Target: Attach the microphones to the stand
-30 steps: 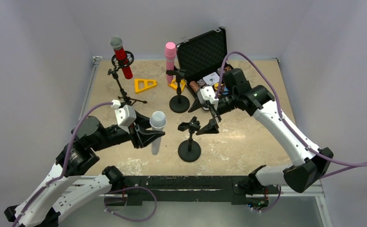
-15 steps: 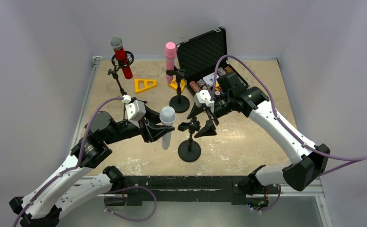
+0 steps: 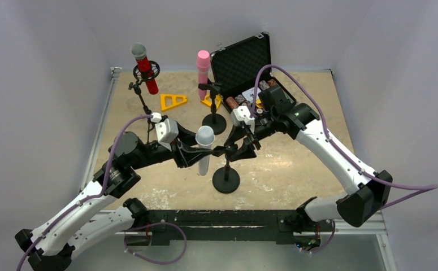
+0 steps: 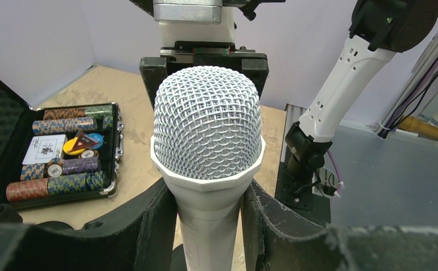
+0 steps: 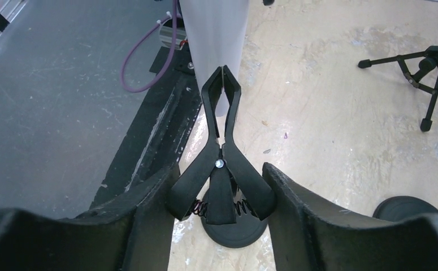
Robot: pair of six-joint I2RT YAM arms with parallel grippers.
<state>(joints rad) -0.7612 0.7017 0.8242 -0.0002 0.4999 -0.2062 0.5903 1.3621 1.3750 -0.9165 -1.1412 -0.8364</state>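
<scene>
Left claw (image 3: 194,157) is clenching the white microphone (image 4: 207,121) upright, mesh head up, just left of the near stand (image 3: 226,180). Right claw (image 5: 221,186) is straddling the stand's clip (image 5: 222,113) at its handles; cannot tell whether it is pressing. Left arm (image 3: 92,192) is reaching in from near-left, right arm (image 3: 335,152) bending in from the right.

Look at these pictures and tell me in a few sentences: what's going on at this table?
The left gripper holds an upright white stick microphone with a silver mesh head beside the black spring clip of the near round-based stand. The right gripper has its fingers either side of the clip's handles. The clip's mouth is closed, so that microphone is not in yet. At the back, the glittery red microphone and the pink microphone sit mounted.
</scene>
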